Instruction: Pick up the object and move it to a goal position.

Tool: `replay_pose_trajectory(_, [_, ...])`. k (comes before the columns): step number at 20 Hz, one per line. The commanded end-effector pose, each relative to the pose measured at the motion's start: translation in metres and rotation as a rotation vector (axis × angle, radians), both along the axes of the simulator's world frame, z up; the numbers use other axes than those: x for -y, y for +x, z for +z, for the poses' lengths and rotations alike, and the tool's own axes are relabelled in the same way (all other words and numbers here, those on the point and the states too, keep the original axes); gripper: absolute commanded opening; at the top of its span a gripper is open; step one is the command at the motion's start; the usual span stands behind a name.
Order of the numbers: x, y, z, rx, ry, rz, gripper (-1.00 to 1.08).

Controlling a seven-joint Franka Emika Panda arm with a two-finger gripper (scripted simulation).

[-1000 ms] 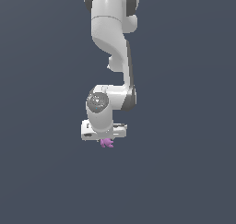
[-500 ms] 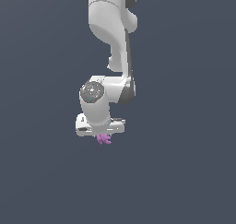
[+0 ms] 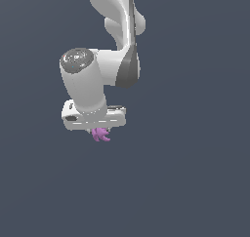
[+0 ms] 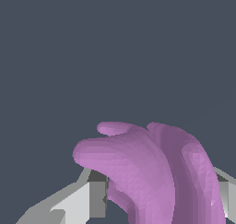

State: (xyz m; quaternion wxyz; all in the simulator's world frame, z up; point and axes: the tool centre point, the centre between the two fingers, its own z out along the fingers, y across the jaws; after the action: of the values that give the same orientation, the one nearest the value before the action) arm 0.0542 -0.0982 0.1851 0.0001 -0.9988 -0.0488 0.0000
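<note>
The object (image 3: 101, 134) is a tiny purple-pink item with several curved prongs. It hangs just under my white gripper (image 3: 100, 130) in the exterior view. The gripper body hides the fingers there. In the wrist view the object (image 4: 152, 172) fills the space between my two grey-white fingers (image 4: 87, 195), which press on it from both sides. My gripper (image 4: 154, 195) is shut on the object and holds it up in the air.
The white arm (image 3: 114, 31) comes down from the top of the exterior view. The background is a plain dark grey-blue surface with no other objects in sight.
The arm with the object in its grip has moved toward the exterior view's left and up, and appears larger in that view.
</note>
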Motion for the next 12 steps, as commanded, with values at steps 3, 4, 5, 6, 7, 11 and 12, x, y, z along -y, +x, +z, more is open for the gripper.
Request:
replay_pose_trajectory(3, [0.013, -0.003, 0.053, 0.0, 0.0, 0.0, -1.0])
replay_pose_trajectory(4, [0.016, -0.003, 0.065, 0.0, 0.0, 0.0, -1.0])
replay_pose_trajectory(5, [0.019, -0.003, 0.076, 0.0, 0.0, 0.0, -1.0])
replay_pose_trajectory(6, [0.021, -0.004, 0.087, 0.0, 0.0, 0.0, -1.0])
replay_pose_trajectory(7, [0.024, -0.004, 0.099, 0.0, 0.0, 0.0, -1.0])
replay_pose_trajectory(11, [0.035, -0.005, 0.143, 0.0, 0.0, 0.0, -1.0])
replay_pose_trajectory(12, [0.038, -0.005, 0.153, 0.0, 0.0, 0.0, -1.0])
